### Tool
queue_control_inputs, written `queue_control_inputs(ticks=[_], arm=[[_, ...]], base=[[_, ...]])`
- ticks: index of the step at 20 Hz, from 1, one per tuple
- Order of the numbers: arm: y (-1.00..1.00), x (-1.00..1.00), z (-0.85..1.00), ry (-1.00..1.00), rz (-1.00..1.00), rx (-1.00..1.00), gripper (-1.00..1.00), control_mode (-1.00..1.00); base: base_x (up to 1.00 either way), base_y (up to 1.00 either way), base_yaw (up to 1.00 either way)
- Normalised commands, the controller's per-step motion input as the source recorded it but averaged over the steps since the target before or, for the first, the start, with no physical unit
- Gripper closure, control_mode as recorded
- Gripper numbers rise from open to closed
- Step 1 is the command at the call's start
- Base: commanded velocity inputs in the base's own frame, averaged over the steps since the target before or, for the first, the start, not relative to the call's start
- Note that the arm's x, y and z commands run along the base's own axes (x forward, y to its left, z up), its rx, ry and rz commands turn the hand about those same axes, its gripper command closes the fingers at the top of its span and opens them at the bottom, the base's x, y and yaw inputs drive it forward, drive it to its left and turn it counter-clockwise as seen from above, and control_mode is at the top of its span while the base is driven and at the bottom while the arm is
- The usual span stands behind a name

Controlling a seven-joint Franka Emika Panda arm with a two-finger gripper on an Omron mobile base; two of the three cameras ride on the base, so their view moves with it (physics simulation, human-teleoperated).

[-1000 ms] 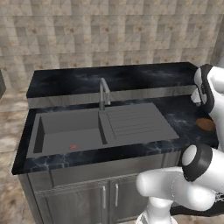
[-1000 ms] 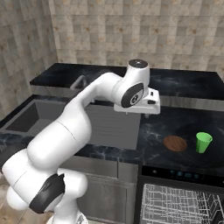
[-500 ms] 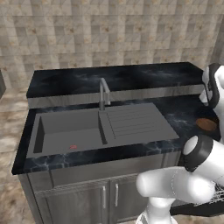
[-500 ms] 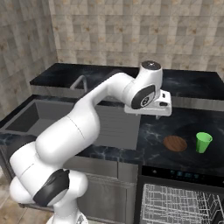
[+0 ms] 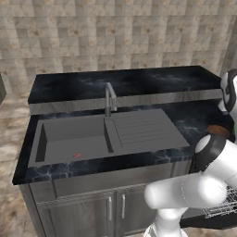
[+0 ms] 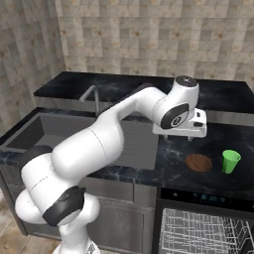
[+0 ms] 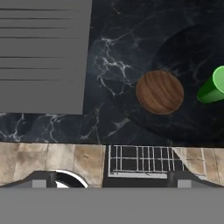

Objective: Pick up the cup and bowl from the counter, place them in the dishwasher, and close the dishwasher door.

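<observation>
The counter (image 6: 233, 144) is a black marbled stone worktop with a thick front edge, set against a tiled wall (image 6: 149, 39). A raised dark ledge (image 5: 125, 83) runs along the back of it. A grey sink (image 5: 74, 141) with a ribbed drainboard (image 5: 143, 129) and a tap (image 5: 109, 98) is set into the left part. Grey cabinet doors (image 5: 92, 213) are seen below the sink.

The bowl (image 6: 198, 162) and the cup (image 6: 230, 161) are placed on the right part of the counter, near its front edge, close together but apart. The cup is upright, to the right of the bowl. Bare stone is left between the bowl and the drainboard.

The dishwasher (image 6: 203, 197) is located below the bowl and cup, with its white wire rack (image 6: 208, 230) exposed.

The gripper (image 6: 190, 137) is held above the counter, just left of and a little in front of the bowl. Its jaws are spread apart and nothing is held.
</observation>
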Motion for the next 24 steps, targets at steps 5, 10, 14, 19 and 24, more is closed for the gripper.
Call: queue_control_inputs(ticks=[5, 10, 14, 19, 24], arm=[[-0.09, 0.00, -0.40, 0.01, 0.00, 0.00, -1.00, -1.00], [-0.07, 0.00, -0.26, 0.00, 0.00, 0.00, -1.00, -1.00], [-0.12, 0.00, -0.06, 0.00, 0.00, 0.00, -1.00, -1.00], [-0.22, 0.03, -0.03, 0.00, 0.00, 0.00, -1.00, -1.00], [-0.25, 0.13, -0.17, 0.00, 0.00, 0.00, -1.00, -1.00]], base=[[0.00, 0.00, 0.00], [0.00, 0.00, 0.00], [0.00, 0.00, 0.00], [0.00, 0.00, 0.00], [0.00, 0.00, 0.00]])
